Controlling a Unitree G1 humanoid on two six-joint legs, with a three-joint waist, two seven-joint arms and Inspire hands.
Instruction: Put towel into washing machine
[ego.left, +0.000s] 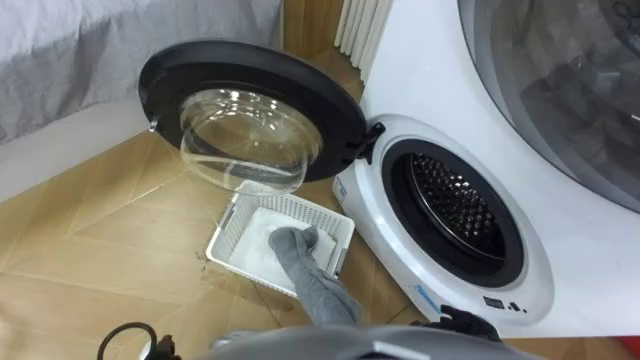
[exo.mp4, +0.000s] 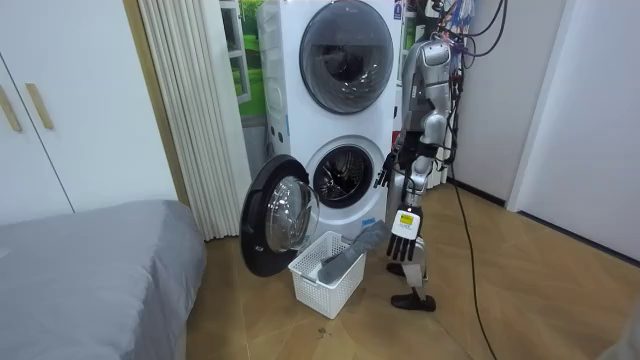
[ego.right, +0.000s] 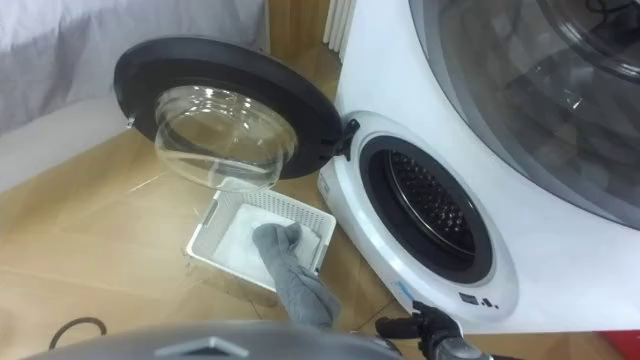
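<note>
Our left hand (exo.mp4: 403, 238) hangs with fingers loose and empty; our right hand (exo.mp4: 383, 172) is empty too. The grey towel (ego.left: 312, 272) lies draped over the basket (ego.left: 228, 228), about level with the left hand and below the right.

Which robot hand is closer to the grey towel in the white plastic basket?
Left. The left hand hangs low beside the grey towel in the white plastic basket; the right hand is higher, by the front of the white washing machine.
</note>
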